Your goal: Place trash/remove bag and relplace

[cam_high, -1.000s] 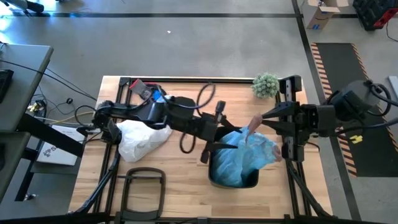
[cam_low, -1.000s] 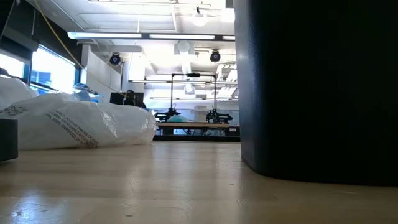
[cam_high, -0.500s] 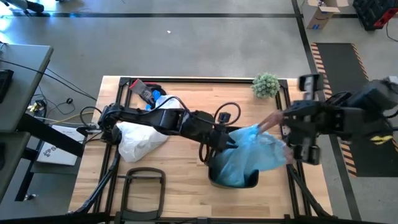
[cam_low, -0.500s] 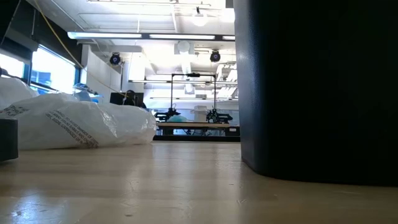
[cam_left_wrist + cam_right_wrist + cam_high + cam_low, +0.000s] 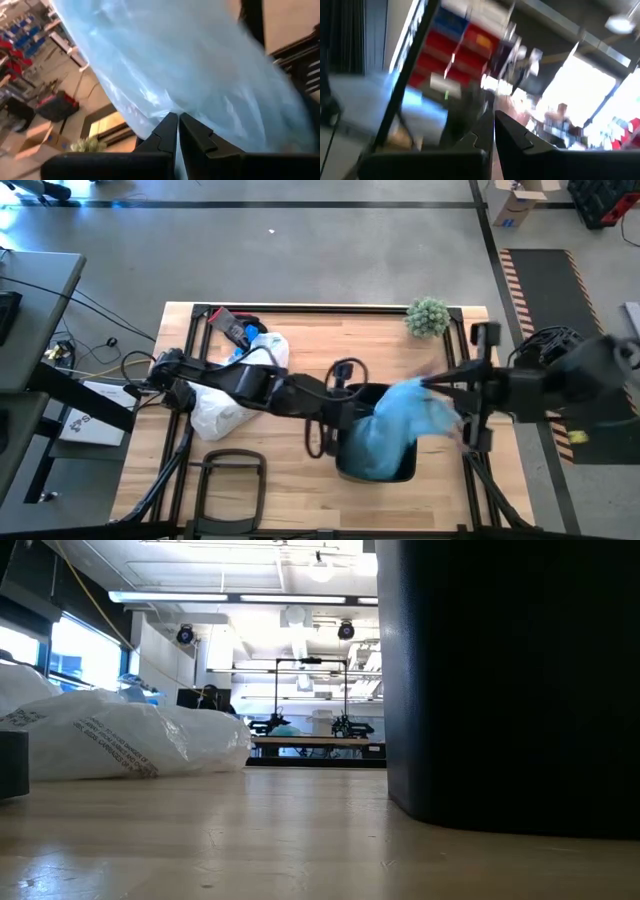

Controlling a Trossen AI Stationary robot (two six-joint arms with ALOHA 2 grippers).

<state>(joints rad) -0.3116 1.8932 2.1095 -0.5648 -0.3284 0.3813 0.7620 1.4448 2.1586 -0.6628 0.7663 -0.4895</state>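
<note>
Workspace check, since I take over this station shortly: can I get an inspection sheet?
Surface: wooden table, with a black frame at the front left.
Job's things: light-blue bag partly out of the black bin; loose trash: nothing seen.
Clutter: white plastic bag, small green plant.
Grippers: left gripper shut on the bag at the bin; right gripper shut, at the bag's right end; what it holds is blurred.
Cables: loops on the left arm.
Surroundings: cardboard box, striped floor tape.

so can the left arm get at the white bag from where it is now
Probably not right away. The left gripper is shut on the blue bag at the black bin, past the white bag. Nothing blocks the way back, but it would need to let go first.
</note>
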